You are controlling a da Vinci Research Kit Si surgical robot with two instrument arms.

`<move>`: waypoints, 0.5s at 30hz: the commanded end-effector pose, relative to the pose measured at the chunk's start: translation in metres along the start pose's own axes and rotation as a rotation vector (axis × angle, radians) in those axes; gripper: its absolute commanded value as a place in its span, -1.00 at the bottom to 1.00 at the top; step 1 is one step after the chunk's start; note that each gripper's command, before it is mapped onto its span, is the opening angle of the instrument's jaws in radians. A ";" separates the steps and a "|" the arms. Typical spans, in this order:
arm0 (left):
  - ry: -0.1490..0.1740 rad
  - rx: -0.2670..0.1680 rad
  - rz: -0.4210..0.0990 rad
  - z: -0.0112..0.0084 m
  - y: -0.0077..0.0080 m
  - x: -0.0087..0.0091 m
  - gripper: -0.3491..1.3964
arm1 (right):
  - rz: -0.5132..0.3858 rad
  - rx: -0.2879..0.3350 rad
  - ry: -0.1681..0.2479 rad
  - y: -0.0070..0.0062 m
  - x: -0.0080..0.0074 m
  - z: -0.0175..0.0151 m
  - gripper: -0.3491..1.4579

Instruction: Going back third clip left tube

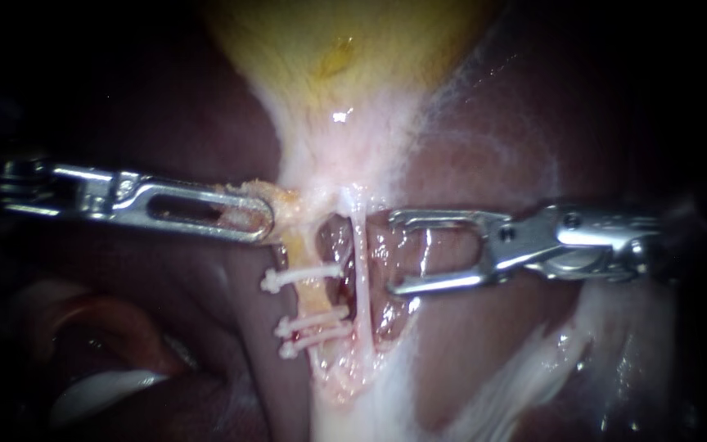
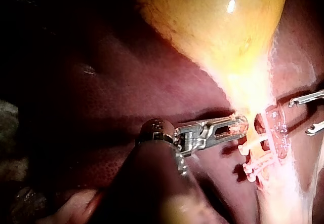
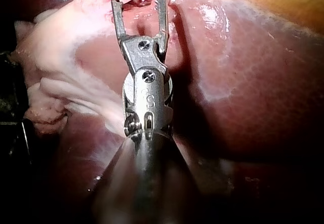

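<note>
The left tube (image 1: 314,299) runs down from the neck of the gallbladder (image 1: 329,49) at the centre of the endoscope view. It carries three white clips, each set across it: a top clip (image 1: 304,277) on its own, then a middle clip (image 1: 314,320) and a bottom clip (image 1: 314,339) close together lower down. All three ends project toward my left side.

Just beside it, on my right side, the right tube (image 1: 360,270) shows as a thin pale strand. It is bare of clips and stands between the clipped tube and my right instrument.

My left instrument (image 1: 259,219) is clenched on a fold of yellowish tissue (image 1: 284,205) at the head of the left tube, above the top clip. Its jaws cover that junction, so I cannot tell whether the fold belongs to the tube or to the gallbladder neck. The left wrist view confirms the grip (image 2: 238,126), with the clips just ahead of the jaws.

My right instrument (image 1: 394,252) holds nothing. Its jaws stand wide apart, near the right tube and level with the top clip. In the right wrist view (image 3: 139,1) a pale strand crosses near the jaw tips, and neither jaw closes on it.

The dark red liver (image 1: 468,336) surrounds the site. A white membrane (image 1: 517,385) spreads below my right instrument.
</note>
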 end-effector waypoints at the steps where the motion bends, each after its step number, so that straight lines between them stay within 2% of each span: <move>1: 0.000 0.000 0.000 0.0001 0.0000 0.0000 -1.00 | -0.007 0.003 0.000 0.0000 0.0002 -0.0008 -0.06; 5: 0.000 0.000 0.000 0.0000 0.0000 0.0000 -1.00 | -0.017 0.010 0.000 -0.0001 0.0004 -0.0025 -0.06; 9: -0.002 -0.003 0.000 0.0002 0.0002 -0.0001 -1.00 | -0.017 0.015 0.001 -0.0002 0.0003 -0.0028 -0.06; 15: -0.008 -0.008 0.005 0.0020 0.0018 0.0000 -1.00 | -0.017 0.027 0.002 -0.0007 0.0005 -0.0027 -0.06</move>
